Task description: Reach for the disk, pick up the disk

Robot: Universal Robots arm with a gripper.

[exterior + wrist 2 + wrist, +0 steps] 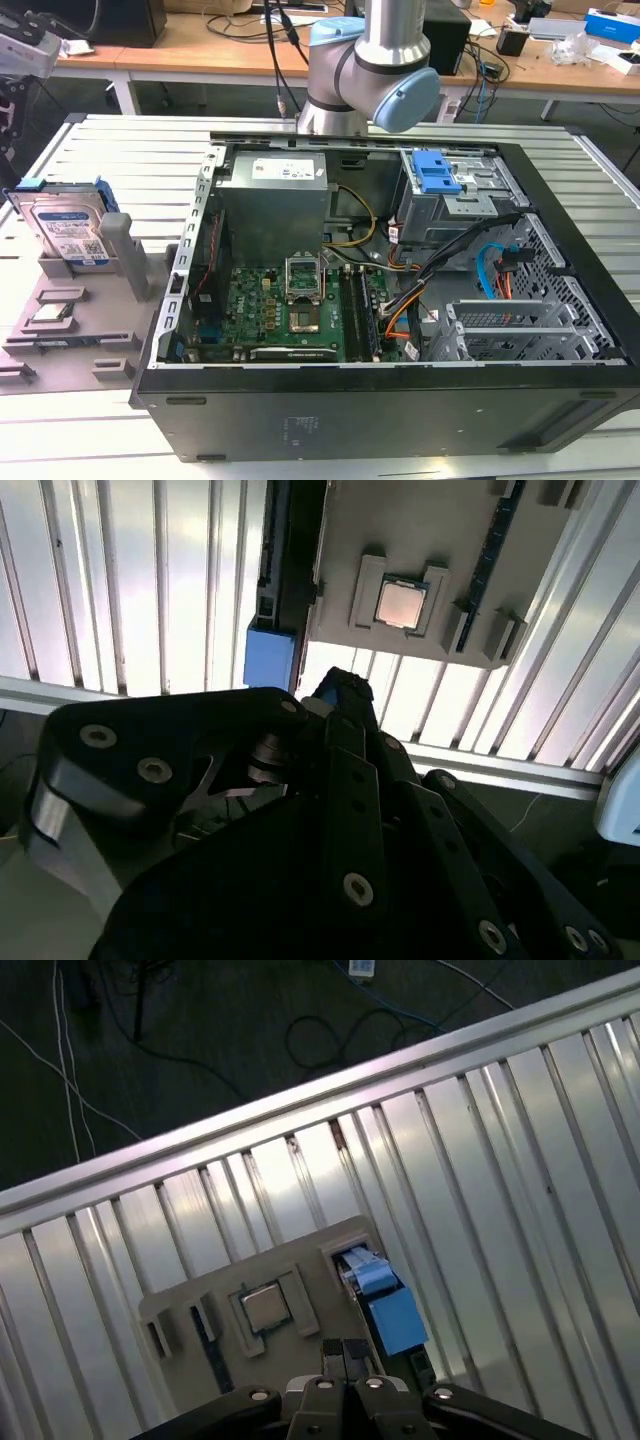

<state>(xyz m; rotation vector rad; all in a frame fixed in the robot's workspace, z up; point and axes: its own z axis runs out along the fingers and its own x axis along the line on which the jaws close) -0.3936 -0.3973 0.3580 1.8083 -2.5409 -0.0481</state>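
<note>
Gripper (345,1352) hovers over grey holder tray (300,1255) on slatted bench (500,1160); fingers (334,1356) pressed together, empty. Disk (68,228) (390,1315) stands on edge in tray slot, untouched, at exterior view's left of open computer case (400,420). CPU chip (265,1308) flat in tray recess.

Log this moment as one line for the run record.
phase: reach | gripper: shut, empty, above gray holder | disk: upright in holder, untouched | pick: not done
</note>
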